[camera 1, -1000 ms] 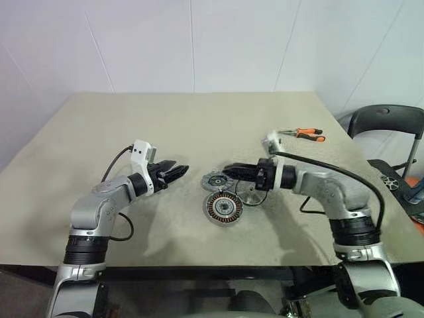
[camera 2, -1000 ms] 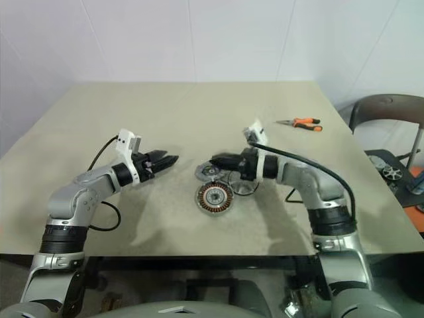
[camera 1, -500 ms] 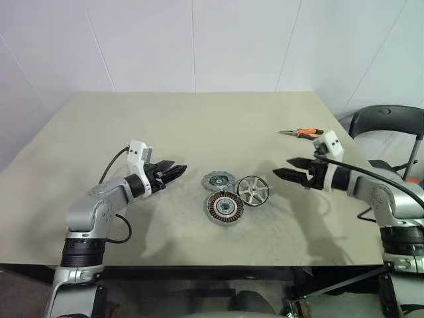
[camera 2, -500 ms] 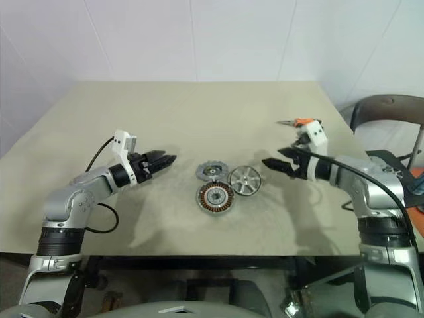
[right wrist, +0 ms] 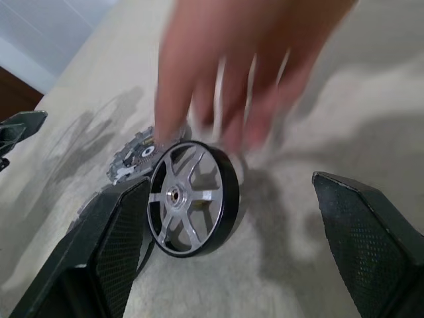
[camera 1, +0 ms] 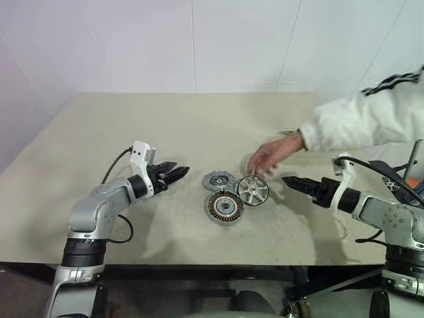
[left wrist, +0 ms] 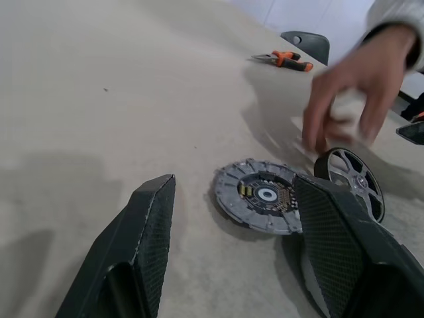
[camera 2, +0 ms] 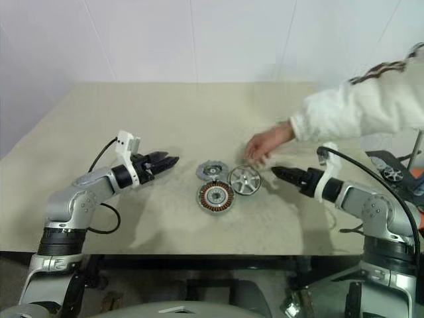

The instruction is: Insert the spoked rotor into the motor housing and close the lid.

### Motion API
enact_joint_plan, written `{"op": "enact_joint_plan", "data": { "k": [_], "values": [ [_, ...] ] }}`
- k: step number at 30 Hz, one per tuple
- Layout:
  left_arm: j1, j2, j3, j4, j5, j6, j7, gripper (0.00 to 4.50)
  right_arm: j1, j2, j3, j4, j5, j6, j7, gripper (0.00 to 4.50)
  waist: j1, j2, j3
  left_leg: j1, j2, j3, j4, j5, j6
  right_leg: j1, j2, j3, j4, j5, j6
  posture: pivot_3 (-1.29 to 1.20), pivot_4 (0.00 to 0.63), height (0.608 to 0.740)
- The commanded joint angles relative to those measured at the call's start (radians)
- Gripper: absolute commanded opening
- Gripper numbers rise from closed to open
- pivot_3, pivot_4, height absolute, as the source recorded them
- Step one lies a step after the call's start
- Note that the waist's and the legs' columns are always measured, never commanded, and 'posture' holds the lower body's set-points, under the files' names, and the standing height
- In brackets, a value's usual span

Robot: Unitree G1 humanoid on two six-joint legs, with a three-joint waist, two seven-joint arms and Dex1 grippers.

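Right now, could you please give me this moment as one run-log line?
rotor: beside housing | lid: on table | both tools open, empty | hand: over rotor

Beige table (camera 1: 165, 126) against white panelled wall (camera 1: 199, 40)

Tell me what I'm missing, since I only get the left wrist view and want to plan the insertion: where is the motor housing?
Observer: The motor housing lies flat on the table, coils up, just nearer the robot than the lid.
Operator: And the right gripper?
Observer: The right gripper hovers to the right of the spoked rotor, jaws open, holding nothing.
Operator: Whose hand is that near the rotor?
Observer: A person's hand, reaching in from the robot's right side in a white sleeve.
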Motion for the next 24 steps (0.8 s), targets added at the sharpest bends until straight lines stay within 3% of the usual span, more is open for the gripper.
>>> {"op": "enact_joint_plan", "data": {
  "k": [1, 18, 24],
  "values": [
    [-0.027, 0.012, 0.014, -0.001, -0.004, -0.007, -0.012, 3.01, -0.018, -0.011, 0.0, -0.02, 0.01, -0.034, -0.002, 4.07, 0.0, 0.0, 0.0, 0.0, 0.0, 0.0, 0.0, 0.0, 0.0, 0.0, 0.0, 0.0, 0.0, 0.0, 0.0, 0.0, 0.0, 0.74],
    [-0.034, 0.033, 0.025, 0.014, -0.006, -0.01, -0.024, 3.01, -0.036, -0.012, 0.08, -0.03, 0.012, -0.079, 0.023, 4.07, -0.001, 0.0, 0.0, 0.0, 0.0, 0.0, 0.005, 0.0, 0.001, 0.002, 0.0, 0.0, 0.001, 0.001, 0.002, 0.0, 0.0, 0.74],
    [0.011, 0.085, 0.023, -0.036, -0.019, 0.011, -0.062, 3.01, -0.043, 0.001, 0.11, -0.035, 0.009, -0.084, 0.024, 4.07, -0.002, 0.0, 0.0, 0.0, 0.0, -0.001, 0.007, 0.0, 0.002, 0.003, 0.0, 0.0, 0.001, 0.001, 0.002, 0.0, 0.0, 0.74]
  ]
}}
